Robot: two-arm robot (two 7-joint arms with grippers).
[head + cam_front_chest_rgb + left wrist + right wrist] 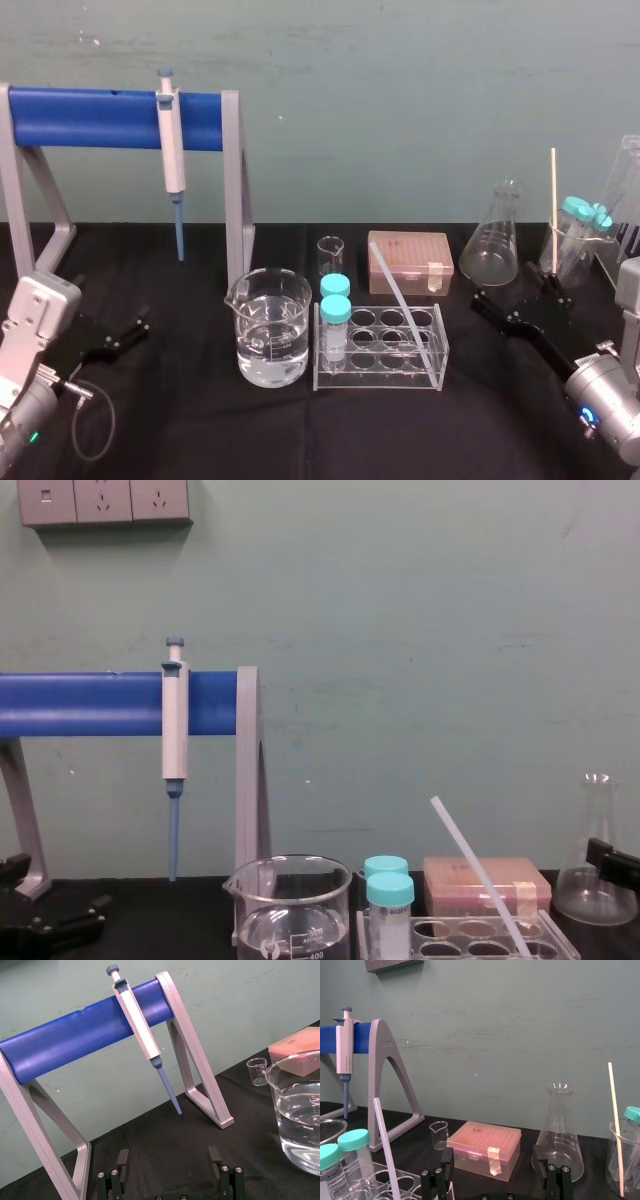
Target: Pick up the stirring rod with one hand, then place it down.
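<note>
The stirring rod (400,298) is a thin translucent whitish stick. It leans in the clear tube rack (432,362) at the table's middle, its top tilted toward the back left; it also shows in the right wrist view (384,1145) and the chest view (478,872). My right gripper (520,295) hovers low at the right, in front of the conical flask (492,240). It is open, well right of the rod, and its fingers (540,1156) hold nothing. My left gripper (128,335) rests at the far left, open (168,1157) and idle.
A water-filled beaker (270,330) stands left of the rack, which holds two teal-capped tubes (335,315). Behind are a small beaker (331,253) and a pink box (410,262). A pipette (172,140) hangs on the blue stand (90,118). A beaker with a wooden stick (553,200) sits far right.
</note>
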